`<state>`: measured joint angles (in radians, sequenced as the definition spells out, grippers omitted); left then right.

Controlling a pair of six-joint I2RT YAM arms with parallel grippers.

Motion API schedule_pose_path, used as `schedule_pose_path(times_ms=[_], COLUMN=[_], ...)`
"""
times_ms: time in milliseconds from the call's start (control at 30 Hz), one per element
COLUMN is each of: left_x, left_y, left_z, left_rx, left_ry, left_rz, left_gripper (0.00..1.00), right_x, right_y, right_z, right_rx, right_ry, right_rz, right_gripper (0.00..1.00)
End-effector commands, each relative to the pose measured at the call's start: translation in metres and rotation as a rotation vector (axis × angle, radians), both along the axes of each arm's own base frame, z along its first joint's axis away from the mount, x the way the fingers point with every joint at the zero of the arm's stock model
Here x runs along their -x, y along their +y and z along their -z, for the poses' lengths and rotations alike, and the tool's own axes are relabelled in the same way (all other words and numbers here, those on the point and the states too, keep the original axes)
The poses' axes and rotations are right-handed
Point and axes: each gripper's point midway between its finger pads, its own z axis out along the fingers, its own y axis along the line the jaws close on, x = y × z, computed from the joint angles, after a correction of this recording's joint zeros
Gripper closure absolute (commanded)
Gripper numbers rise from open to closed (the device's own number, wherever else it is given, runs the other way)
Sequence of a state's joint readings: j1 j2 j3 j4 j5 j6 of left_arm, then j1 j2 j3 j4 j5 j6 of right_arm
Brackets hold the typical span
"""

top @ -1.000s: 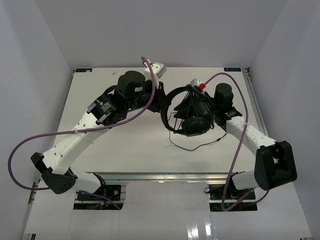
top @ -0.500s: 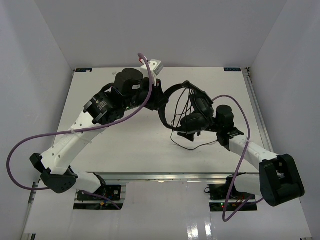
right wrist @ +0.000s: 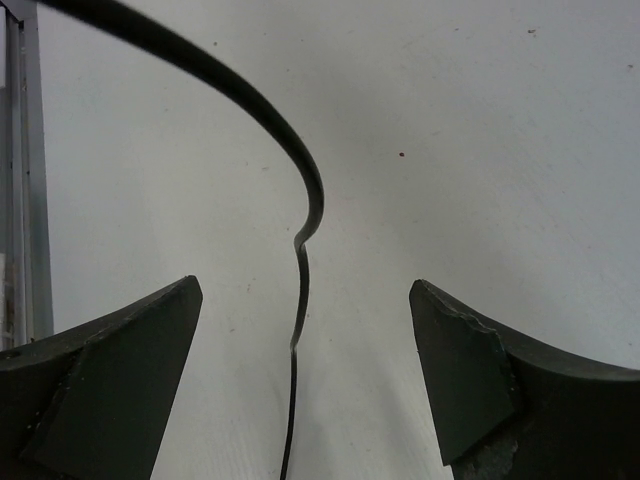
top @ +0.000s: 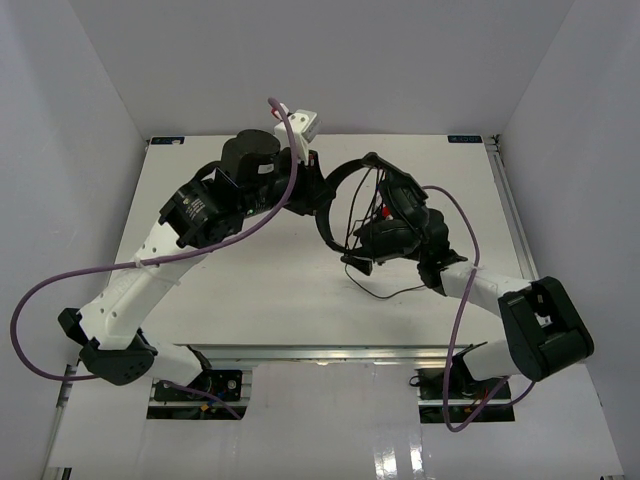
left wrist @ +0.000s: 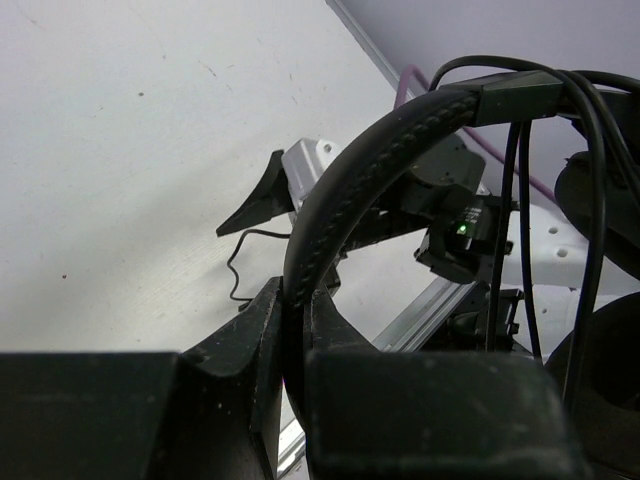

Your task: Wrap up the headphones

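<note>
**Right arm moved to the near side, jaws wide over the loose cable**

- Since a second ago: right arm has come off the far-right side of the headphones (top: 395, 235) and swung round to their near side; right gripper (right wrist: 305, 290) has gone from part-closed to fully spread
- Right gripper grips nothing; one strand of cable (right wrist: 320, 195) runs between its fingers, above the table (top: 250, 290)
- Left gripper (left wrist: 295, 310) clamped tight on the headband (left wrist: 340, 190), holding the set off the table, centre-right, earcups hanging to the right
- Progress, my reading: partly done. Several strands already cross the headband arch; a loose tail lies on the table near the earcups. Left to do: pick up that tail and wind it on
- Surface: white, matt, faint scuffs and specks; metal rail (top: 330, 350) along the near edge
- Room: plain white walls (top: 80, 100) on three sides; purple arm cables (top: 60, 285) loop beside both arms
</note>
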<state>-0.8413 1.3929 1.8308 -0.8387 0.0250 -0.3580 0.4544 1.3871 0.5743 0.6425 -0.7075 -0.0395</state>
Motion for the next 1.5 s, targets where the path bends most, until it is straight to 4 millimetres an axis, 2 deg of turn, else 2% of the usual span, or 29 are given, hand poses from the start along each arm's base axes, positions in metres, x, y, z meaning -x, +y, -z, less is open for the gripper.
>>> schedule_pose_path(times_ms=[0,67,133,267,400,467,533,600,767,800,833,967,1200,1300,1467], left_x=[0.003,0.004,0.006,0.008,0.008,0.005,0.004,0.001,-0.015,-0.019,-0.02,-0.036,-0.049,-0.056,-0.076], left_y=[-0.003,-0.004,-0.004,-0.002,0.003,0.009,0.012,0.018,0.04,0.042,0.046,0.061,0.089,0.096,0.1], left_z=[-0.033,-0.036,-0.039,-0.05,-0.064,-0.07,-0.075,-0.085,-0.1,-0.095,-0.098,-0.095,-0.092,-0.083,-0.047], left_rx=[0.095,0.106,0.118,0.154,0.191,0.208,0.226,0.261,0.324,0.32,0.341,0.399,0.448,0.41,0.349], left_ry=[-0.033,-0.03,-0.028,-0.029,-0.055,-0.074,-0.086,-0.107,-0.181,-0.186,-0.202,-0.242,-0.296,-0.313,-0.287], left_rz=[-0.004,0.0,0.003,-0.006,-0.029,-0.064,-0.08,-0.118,-0.268,-0.29,-0.311,-0.439,-0.606,-0.662,-0.741], left_gripper=[1.0,1.0,1.0,1.0,1.0,1.0,1.0,1.0,1.0,1.0,1.0,1.0,1.0,1.0,1.0], right_x=[-0.021,-0.024,-0.016,0.001,0.007,0.022,0.028,0.041,0.064,0.065,0.07,0.079,0.082,0.077,0.074], right_y=[0.012,0.015,0.022,0.034,0.039,0.044,0.046,0.046,0.032,0.03,0.025,0.013,-0.01,-0.022,-0.047], right_z=[-0.011,-0.008,-0.005,0.004,0.006,0.005,0.003,-0.001,0.004,0.004,0.007,0.008,-0.01,-0.009,0.003], right_rx=[-0.016,-0.005,-0.012,-0.049,-0.068,-0.083,-0.09,-0.099,-0.043,-0.026,-0.001,0.072,0.21,0.308,0.501], right_ry=[-0.1,-0.134,-0.167,-0.122,-0.093,-0.08,-0.081,-0.088,-0.071,-0.088,-0.069,-0.067,-0.152,-0.192,-0.212], right_rz=[0.051,0.023,-0.065,-0.193,-0.253,-0.348,-0.383,-0.427,-0.447,-0.446,-0.442,-0.416,-0.343,-0.324,-0.318], right_gripper=[0.1,0.1,0.09,0.0,0.22,0.39,0.45,0.55,0.8,0.85,0.88,0.92,0.92,0.92,0.92])
